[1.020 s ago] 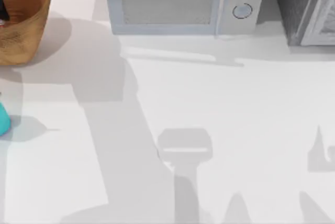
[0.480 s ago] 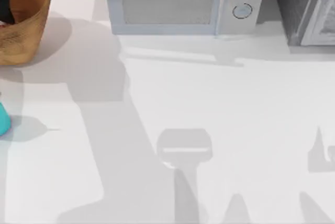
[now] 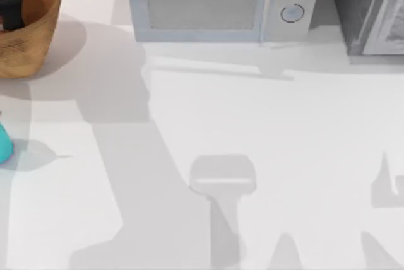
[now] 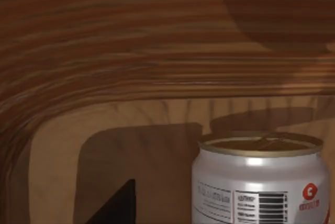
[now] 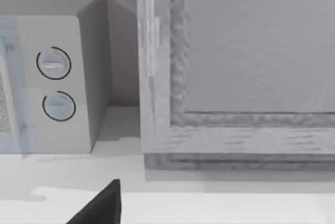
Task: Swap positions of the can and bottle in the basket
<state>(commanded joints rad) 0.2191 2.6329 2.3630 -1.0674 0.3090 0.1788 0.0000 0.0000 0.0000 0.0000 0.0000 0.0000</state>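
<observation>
White table (image 3: 265,156), grey microwave (image 3: 218,4) at back, pale wall behind.

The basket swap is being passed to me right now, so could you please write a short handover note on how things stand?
Left gripper: down inside the round woven brown wicker basket at the table's far left corner; I cannot tell how its fingers stand.
Right arm: parked, its wrist camera facing the big grey cabinet.
Small white can with a red label and dull gold top: standing upright on the basket floor, close to the left gripper, not visibly gripped.
Small teal bottle: on the table at the left edge, outside the basket.
Done: nothing swapped.
Left: lift the can out, then put the bottle in.
</observation>
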